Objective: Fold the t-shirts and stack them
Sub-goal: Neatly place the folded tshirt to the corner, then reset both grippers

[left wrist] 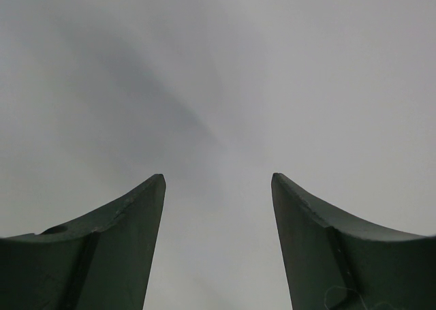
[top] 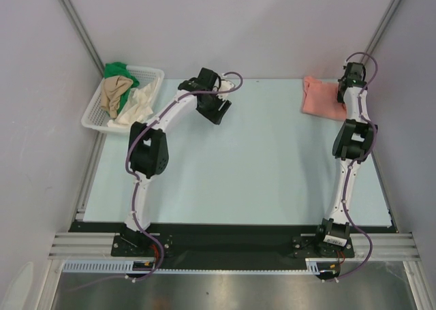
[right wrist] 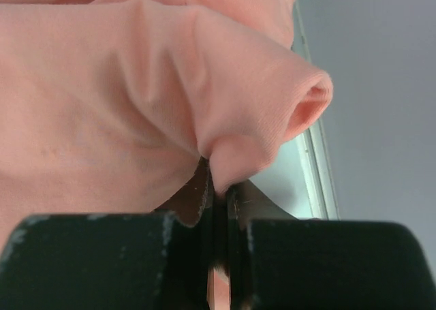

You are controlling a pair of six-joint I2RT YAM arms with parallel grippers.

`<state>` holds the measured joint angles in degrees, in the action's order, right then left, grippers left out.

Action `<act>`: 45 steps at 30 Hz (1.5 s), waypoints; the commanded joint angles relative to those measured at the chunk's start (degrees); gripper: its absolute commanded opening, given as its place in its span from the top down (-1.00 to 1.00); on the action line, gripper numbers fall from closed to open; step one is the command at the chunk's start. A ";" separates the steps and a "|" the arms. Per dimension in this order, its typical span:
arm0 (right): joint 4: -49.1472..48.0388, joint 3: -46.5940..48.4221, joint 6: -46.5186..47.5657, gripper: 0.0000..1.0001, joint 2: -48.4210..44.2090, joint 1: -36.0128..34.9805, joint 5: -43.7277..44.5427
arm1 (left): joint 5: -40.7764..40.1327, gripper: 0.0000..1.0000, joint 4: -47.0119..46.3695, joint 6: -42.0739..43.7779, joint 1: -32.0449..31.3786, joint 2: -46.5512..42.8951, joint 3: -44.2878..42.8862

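Observation:
The salmon-pink t-shirt [top: 320, 97] lies folded at the table's far right corner. My right gripper [top: 348, 82] is over its right edge and is shut on a fold of it; the right wrist view shows pink cloth [right wrist: 136, 99] pinched between the closed fingers [right wrist: 204, 194]. The green [top: 117, 70], tan [top: 114, 92] and cream [top: 139, 100] t-shirts lie heaped in the white basket [top: 158, 71] at the far left. My left gripper [top: 216, 109] is open and empty above the table's far middle; its wrist view shows only grey wall between the spread fingers [left wrist: 136, 214].
Grey walls enclose the table on the left, back and right. The pale blue table top [top: 252, 167] lies between the arms. A metal rail [right wrist: 313, 167] edges the table beside the pink shirt.

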<state>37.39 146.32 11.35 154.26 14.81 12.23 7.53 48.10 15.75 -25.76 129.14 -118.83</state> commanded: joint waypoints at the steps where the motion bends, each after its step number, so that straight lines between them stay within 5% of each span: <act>1: -5.74 3.71 1.39 1.00 0.70 0.66 3.68 | -1.20 -0.40 -0.02 1.65 -0.96 -2.05 0.52; 27: -14.35 3.97 5.52 0.97 2.10 -0.92 11.14 | -3.40 -0.41 -0.02 2.88 -2.54 -3.72 1.93; 28: -14.62 3.97 5.78 0.89 2.02 -1.10 11.67 | -3.40 -0.41 -0.11 2.80 -2.54 -3.72 1.84; 30: -15.15 3.88 5.70 0.27 1.58 -1.36 13.34 | -3.49 -0.42 -0.20 2.71 -2.54 -3.81 1.32; 33: -14.63 3.53 4.65 -0.27 0.61 -1.62 14.74 | -3.75 -0.45 -0.46 2.45 -2.54 -3.90 0.53; 35: -14.10 2.66 4.03 -0.46 -0.97 -1.89 15.10 | -3.93 -0.48 -0.63 2.18 -2.54 -4.16 0.26; 43: -8.39 -2.61 0.17 -0.72 -9.49 -4.43 10.99 | -3.49 -0.62 -1.25 1.22 -2.63 -6.97 0.17; 45: -5.59 -4.28 -2.55 -0.94 -12.91 -5.83 7.74 | -3.23 -0.64 -2.04 0.60 -2.37 -7.76 0.17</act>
<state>28.95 142.96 13.04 151.06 11.55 23.79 4.23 48.27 16.95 -27.90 127.35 -116.73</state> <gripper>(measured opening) 0.933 0.818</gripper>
